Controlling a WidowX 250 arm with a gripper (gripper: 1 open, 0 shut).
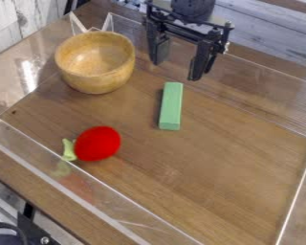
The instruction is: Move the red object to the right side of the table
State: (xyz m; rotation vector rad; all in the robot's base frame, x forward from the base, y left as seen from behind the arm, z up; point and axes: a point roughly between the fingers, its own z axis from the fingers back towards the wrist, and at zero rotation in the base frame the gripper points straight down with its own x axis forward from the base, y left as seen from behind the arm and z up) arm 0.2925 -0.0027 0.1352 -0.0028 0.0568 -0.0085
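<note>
The single camera view looks down across the brown wood-grain surface (pixel 232 153), which is bordered by low clear walls. Taking the wooden bowl (pixel 95 61) as the landmark: the red object (pixel 97 143), with its light-green leafy end pointing toward the picture's left, lies on the surface well apart from the bowl, nearer the camera and close to the near clear wall. A green block (pixel 172 105) lies flat on the surface to the picture's right of the bowl and slightly nearer the camera, apart from both bowl and red object. The claw (pixel 180 55) hangs to the right of the bowl, fingers spread wide and pointing down, gripping nothing.
</note>
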